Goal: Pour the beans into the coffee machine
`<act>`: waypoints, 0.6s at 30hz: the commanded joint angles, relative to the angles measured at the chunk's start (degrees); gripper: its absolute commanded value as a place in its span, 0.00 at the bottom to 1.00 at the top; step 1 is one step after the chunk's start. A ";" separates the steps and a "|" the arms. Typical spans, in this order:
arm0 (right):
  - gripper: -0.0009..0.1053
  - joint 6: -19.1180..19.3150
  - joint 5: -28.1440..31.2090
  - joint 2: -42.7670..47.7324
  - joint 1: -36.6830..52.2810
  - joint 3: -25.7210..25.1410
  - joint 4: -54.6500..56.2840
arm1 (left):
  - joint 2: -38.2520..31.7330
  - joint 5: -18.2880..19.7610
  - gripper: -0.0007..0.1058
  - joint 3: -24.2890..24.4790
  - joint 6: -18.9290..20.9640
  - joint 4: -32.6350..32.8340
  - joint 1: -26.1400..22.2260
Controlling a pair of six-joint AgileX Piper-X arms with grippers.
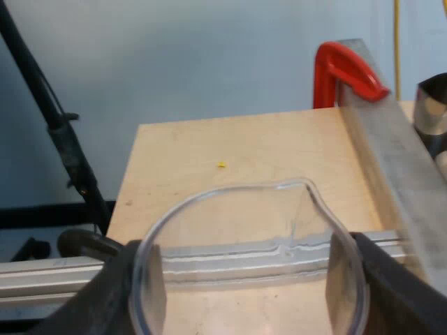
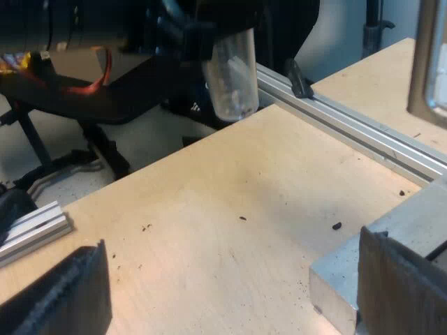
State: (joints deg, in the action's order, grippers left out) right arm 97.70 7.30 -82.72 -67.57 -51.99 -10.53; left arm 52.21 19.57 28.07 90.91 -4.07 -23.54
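Two black fingers (image 1: 105, 296) of my left gripper (image 1: 246, 283) are clenched on the measuring glass (image 1: 248, 237), one on each side of its wall just under the rim; the left wrist view looks down on it from above. The spout points away from the wrist. Through the glass I see straight down to the pale worktop (image 1: 230, 139) and an aluminium rail (image 1: 42, 272) running beneath. I make out no beans inside, so it looks empty or nearly so. Beyond the glass, a red clamp (image 1: 339, 66) grips a grey metal bar (image 1: 391, 153) at the worktop's far edge.

From the right wrist view, the left gripper (image 2: 223, 38) holds the glass (image 2: 232, 77) close to upright in the air, near the rail (image 2: 349, 122) at the edge of the worktop (image 2: 209, 230). My right gripper (image 2: 230, 289) is released, its fingers wide apart, low over the wood beside a metal block (image 2: 339, 279). A few dark specks (image 2: 336, 225), perhaps spilt beans or crumbs, lie on the wood.

To pour well, I judge that the glass should travel level with a firm clench and come over the hopper's mouth spout-first. It should then tip slowly with a roll of the wrist, so the beans run off the spout and not over the wide rim. If the glass is truly empty, there is nothing left to tip. The right gripper does best well apart from that path.
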 commanded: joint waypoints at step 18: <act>0.71 -0.26 0.13 -9.61 -0.10 -0.44 -10.31 | 23.23 0.88 0.01 -4.06 5.64 -26.86 -0.48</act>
State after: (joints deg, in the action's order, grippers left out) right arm 97.30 7.30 -92.56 -67.57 -51.99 -20.10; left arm 75.32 20.02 23.85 95.96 -29.00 -23.96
